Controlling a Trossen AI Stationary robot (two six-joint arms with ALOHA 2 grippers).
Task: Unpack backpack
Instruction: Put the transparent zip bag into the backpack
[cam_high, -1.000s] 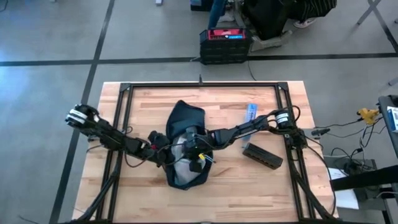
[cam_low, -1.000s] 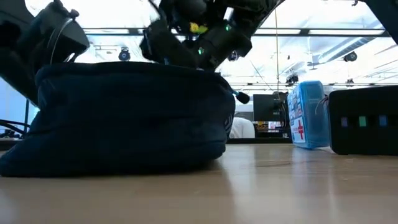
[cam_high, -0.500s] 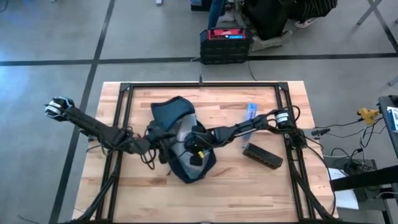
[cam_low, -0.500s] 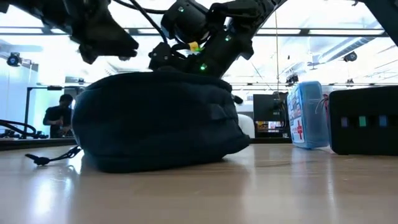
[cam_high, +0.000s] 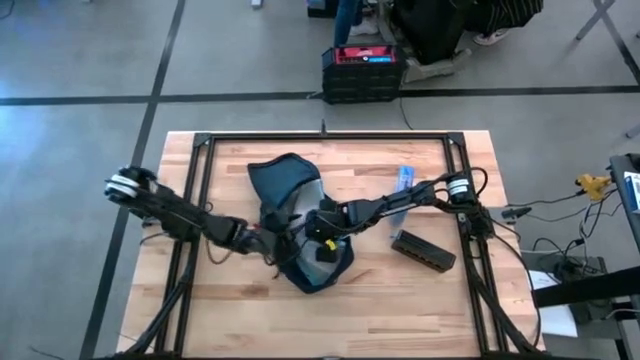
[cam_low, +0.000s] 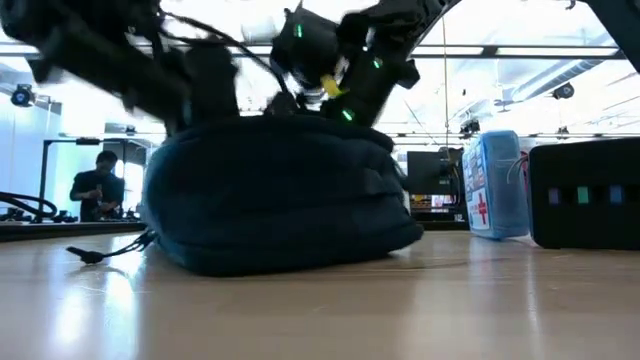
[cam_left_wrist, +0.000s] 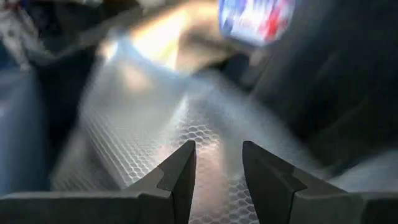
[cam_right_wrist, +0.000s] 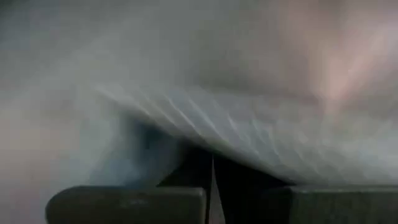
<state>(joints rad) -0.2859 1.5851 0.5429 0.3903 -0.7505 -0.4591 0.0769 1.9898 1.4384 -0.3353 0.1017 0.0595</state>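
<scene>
At the middle of the wooden surface (cam_high: 230, 310), 1 dark navy backpack (cam_high: 300, 230) lies slumped with its pale lining showing, and 2 dark arms reach into it from either side. The left gripper (cam_left_wrist: 216, 163) sits inside the opening, its fingers (cam_left_wrist: 180, 171) held a little apart over the honeycomb-patterned lining, with nothing visibly between them. The right gripper (cam_right_wrist: 212, 180) presses down on the bag from the other side, fingers closed together against pale fabric; whether they pinch that fabric cannot be told. To the right of the backpack rest 2 loose items: 1 blue box with a red cross (cam_low: 492, 185), standing upright, and 1 black box (cam_high: 421, 250) just beside it, both well apart from the bag. From table height, 1 cord (cam_low: 105, 250) trails from the bag's left end, and 1 person (cam_low: 95, 185) stands in the room beyond.
</scene>
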